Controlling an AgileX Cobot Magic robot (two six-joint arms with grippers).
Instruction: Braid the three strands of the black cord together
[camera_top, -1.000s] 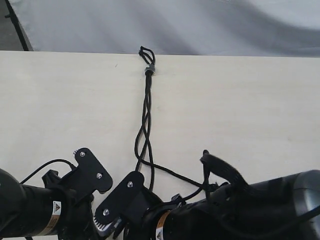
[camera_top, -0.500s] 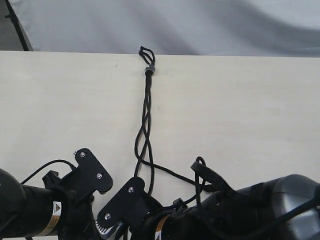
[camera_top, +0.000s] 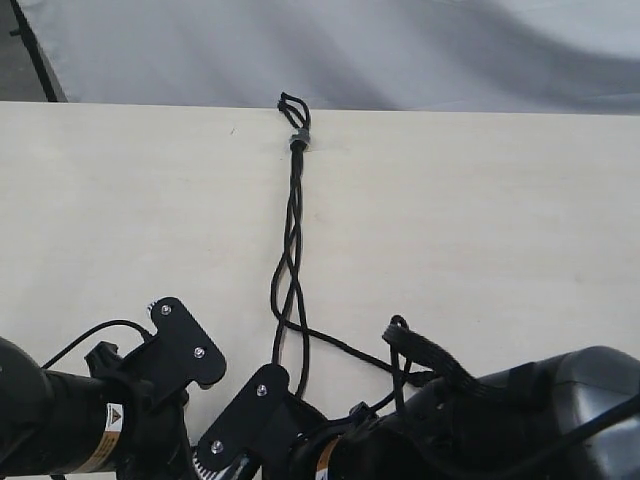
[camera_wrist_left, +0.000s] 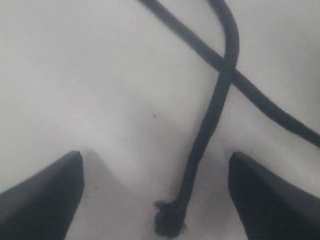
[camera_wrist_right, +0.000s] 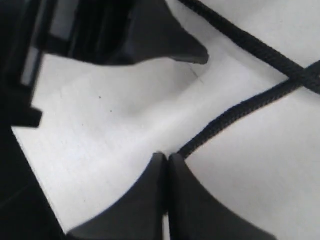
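The black cord (camera_top: 294, 220) lies down the middle of the pale counter (camera_top: 120, 200). Its grey band (camera_top: 298, 138) sits at the far edge and the short loops (camera_top: 291, 104) reach just past that edge. From the band the three strands (camera_top: 289, 285) run close together toward the arms, then part into loose curves. One of them slants off to the right and passes under the right arm. The left gripper (camera_wrist_left: 155, 159) hovers low with its fingers (camera_wrist_left: 47, 200) spread wide and holding nothing. Between them a strand end with a frayed tip (camera_wrist_left: 168, 223) rests on the counter, and that strand crosses another one farther out. The right gripper (camera_wrist_right: 166, 159) has its fingers (camera_wrist_right: 192, 200) pressed together, and one of the two strands running down toward the grippers runs straight into their tips, pinched there. A white sticker with a yellow warning triangle (camera_top: 113, 416) is on the left arm, and a similar one (camera_top: 325, 461) shows lower down on the next arm. The writing on both is too small to read.
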